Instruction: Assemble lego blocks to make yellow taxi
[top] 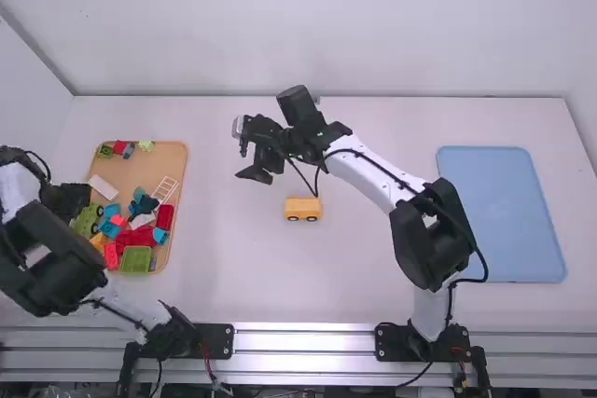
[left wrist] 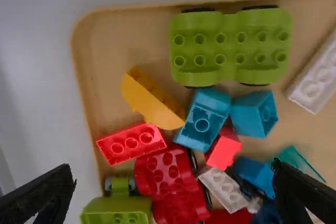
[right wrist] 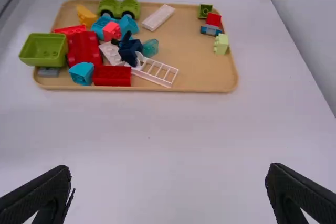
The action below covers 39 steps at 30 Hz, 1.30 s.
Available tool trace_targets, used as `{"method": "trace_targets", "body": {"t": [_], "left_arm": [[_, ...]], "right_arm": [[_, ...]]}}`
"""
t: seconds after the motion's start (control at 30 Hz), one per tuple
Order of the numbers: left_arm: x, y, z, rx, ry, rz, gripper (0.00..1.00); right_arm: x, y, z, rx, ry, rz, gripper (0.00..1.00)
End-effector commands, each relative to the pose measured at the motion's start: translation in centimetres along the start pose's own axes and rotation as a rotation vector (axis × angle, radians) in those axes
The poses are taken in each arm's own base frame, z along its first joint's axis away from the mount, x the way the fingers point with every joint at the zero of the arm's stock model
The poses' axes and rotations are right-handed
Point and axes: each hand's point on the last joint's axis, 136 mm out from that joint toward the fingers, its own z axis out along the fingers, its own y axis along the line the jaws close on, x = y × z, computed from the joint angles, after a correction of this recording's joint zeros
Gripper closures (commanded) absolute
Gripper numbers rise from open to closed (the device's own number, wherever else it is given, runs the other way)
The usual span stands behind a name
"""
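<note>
Hovering above the tray [top: 154,160], the left arm [top: 51,263] has parted jaws; outstretched right arm [top: 368,172] likewise.

Glossy plastic blocks [left wrist: 125,146], matt wood-look tray [right wrist: 202,69]

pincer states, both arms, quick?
Left pincer: open, holding nothing, over the tan rectangular tray.
Right pincer: open, holding nothing, above the smooth white table.
</note>
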Motion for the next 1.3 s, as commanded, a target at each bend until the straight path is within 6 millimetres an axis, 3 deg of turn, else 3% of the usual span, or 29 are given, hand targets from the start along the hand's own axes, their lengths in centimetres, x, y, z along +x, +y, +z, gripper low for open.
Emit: {"method": "trace_targets", "body": {"t": [0.0, 0.2, 0.3, 0.5, 0.6, 0.63, 0.7, 0.77, 0.97, 1.27], "left_arm": [[0.4, 0.0, 0.5, -0.015, 0.019, -0.104, 0.01], [1.6, 1.0, 2.3, -0.057, 0.050, -0.308, 0.05], [2.2, 1.2, 3.5, -0.061, 0.052, -0.408, 0.14], [3.0, 1.9, 5.4, -0.072, 0.049, -0.575, 0.11], [2.9, 2.1, 6.0, -0.060, 0.041, -0.615, 0.15], [2.8, 2.1, 6.2, -0.054, 0.037, -0.616, 0.24], [2.6, 1.8, 6.3, -0.041, 0.031, -0.582, 0.30], [2.1, 1.3, 6.4, -0.015, 0.013, -0.521, 0.43], [1.5, 0.6, 6.5, 0.015, -0.007, -0.480, 0.43], [1.9, 2.0, 7.6, -0.031, -0.021, -0.569, 0.41]], "right_arm": [[-1.6, -0.7, -1.0, 0.028, -0.022, -0.027, 0.02], [-1.2, -1.3, -1.0, 0.060, 0.003, -0.027, 0.01], [-1.1, -1.3, -0.9, 0.063, 0.007, -0.026, 0.01], [-1.0, -1.5, -1.1, 0.067, 0.007, -0.023, 0.01], [-1.0, -1.5, -1.1, 0.067, 0.008, -0.021, 0.01], [-0.9, -1.5, -1.1, 0.066, 0.009, -0.020, 0.01], [-0.9, -1.5, -1.1, 0.065, 0.010, -0.019, 0.01], [-0.9, -1.5, -1.1, 0.065, 0.011, -0.018, 0.01], [-0.9, -1.5, -1.1, 0.066, 0.009, -0.021, 0.01], [-0.9, -1.5, -1.1, 0.064, 0.011, -0.018, 0.01]]}}
